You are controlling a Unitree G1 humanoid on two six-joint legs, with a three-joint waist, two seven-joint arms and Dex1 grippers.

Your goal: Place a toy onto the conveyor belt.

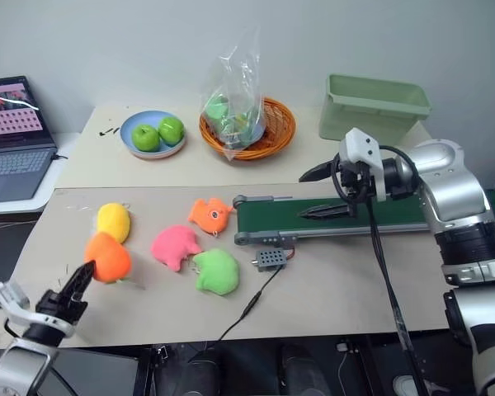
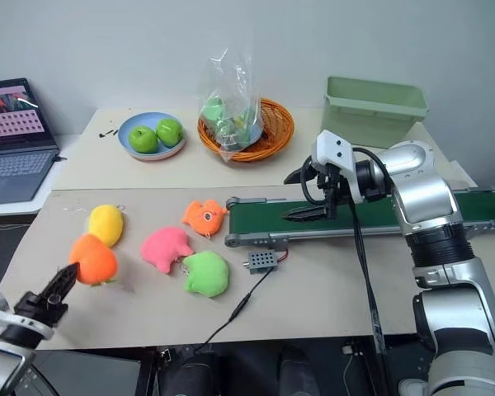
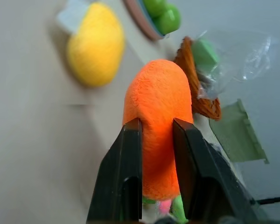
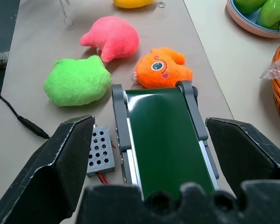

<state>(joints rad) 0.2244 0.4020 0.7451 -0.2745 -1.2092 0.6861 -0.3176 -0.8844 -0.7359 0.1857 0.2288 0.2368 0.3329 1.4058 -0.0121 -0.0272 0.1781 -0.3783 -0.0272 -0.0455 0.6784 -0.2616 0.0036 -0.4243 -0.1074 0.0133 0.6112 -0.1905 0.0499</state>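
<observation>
The left hand point(image 1: 84, 273) is clamped on the round orange plush point(image 1: 109, 256) at lower left — one of the toys; the yellow one lies untouched on the worktop point(image 1: 338, 289) just above it. The right hand point(image 2: 301, 195) hangs wide open and empty over the conveyor belt point(image 2: 445, 210) at centre right. Any plush will do for the belt — the grip needs no redoing.

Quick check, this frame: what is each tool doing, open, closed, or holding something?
Left tool: closed on the round orange plush.
Right tool: open, holding nothing, above the conveyor belt.

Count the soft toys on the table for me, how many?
5. Yellow toy far left; round orange plush between the left gripper's fingers; pink plush mid-table; green plush beside it; orange fish plush at the conveyor belt's end.
</observation>
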